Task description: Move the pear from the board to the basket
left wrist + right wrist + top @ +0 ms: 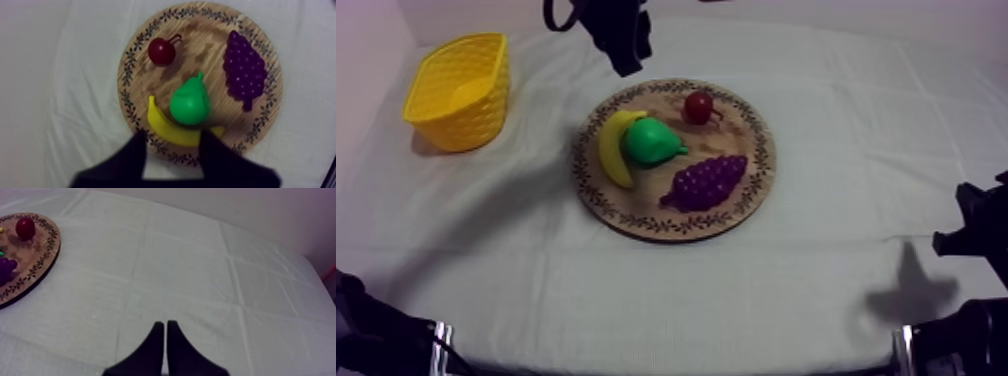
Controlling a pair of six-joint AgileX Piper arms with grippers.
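Note:
The green pear lies near the middle of the round wooden board, leaning against the banana. A bunch of grapes and a small red fruit share the board. My left gripper hangs high above the banana and the pear. In the left wrist view its gripper is open, the fingers spread over the banana just short of the pear. My right gripper is shut over bare cloth, resting low at the right.
The yellow basket stands at the far left of the table, well apart from the board. Open cloth lies between the board and the basket. The board's edge and the red fruit show beyond the right gripper.

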